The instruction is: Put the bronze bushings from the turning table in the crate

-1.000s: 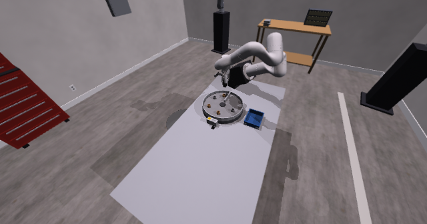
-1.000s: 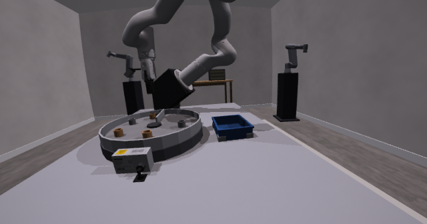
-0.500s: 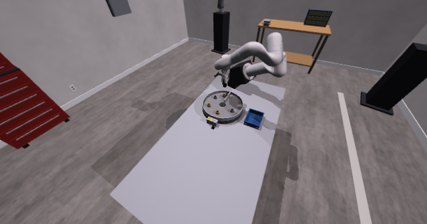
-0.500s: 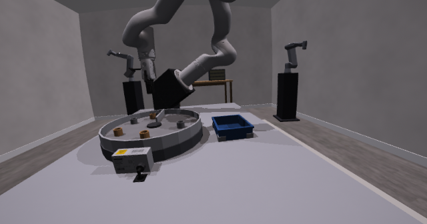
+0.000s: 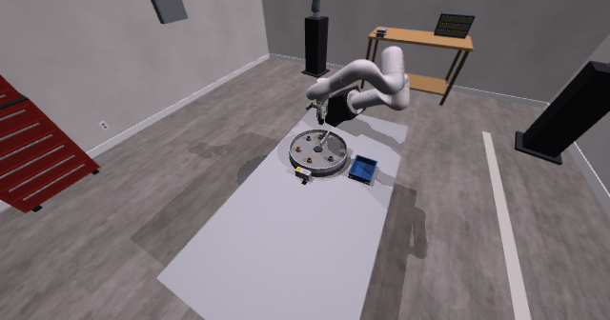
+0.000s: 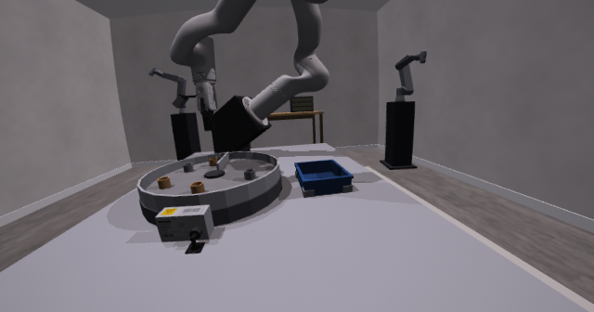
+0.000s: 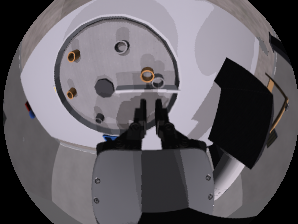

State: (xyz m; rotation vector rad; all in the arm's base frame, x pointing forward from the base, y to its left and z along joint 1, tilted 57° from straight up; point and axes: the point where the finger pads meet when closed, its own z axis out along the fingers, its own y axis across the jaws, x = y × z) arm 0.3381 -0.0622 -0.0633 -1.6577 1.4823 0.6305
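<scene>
The round grey turning table (image 5: pixel 317 151) (image 6: pixel 211 182) (image 7: pixel 116 72) has a radial divider bar and a dark hub. On it stand three bronze bushings (image 6: pixel 163 182) (image 6: pixel 198 188) (image 6: pixel 213 161) and three steel bushings (image 6: pixel 187 167) (image 6: pixel 250 174). The blue crate (image 5: pixel 363 169) (image 6: pixel 323 175) stands empty to the right of the table. My gripper (image 5: pixel 321 120) (image 6: pixel 207 126) (image 7: pixel 150 106) hangs above the far rim of the table, pointing down. Its fingers stand a little apart with nothing between them. One bronze bushing (image 7: pixel 148 75) lies just ahead of the fingertips, by the divider bar.
A small grey control box (image 6: pixel 184 221) with a yellow label sits against the table's near rim. My arm's black base (image 6: pixel 237 123) stands behind the turning table. Other robot pedestals, a wooden shelf and a red tool cabinet stand far off on the floor.
</scene>
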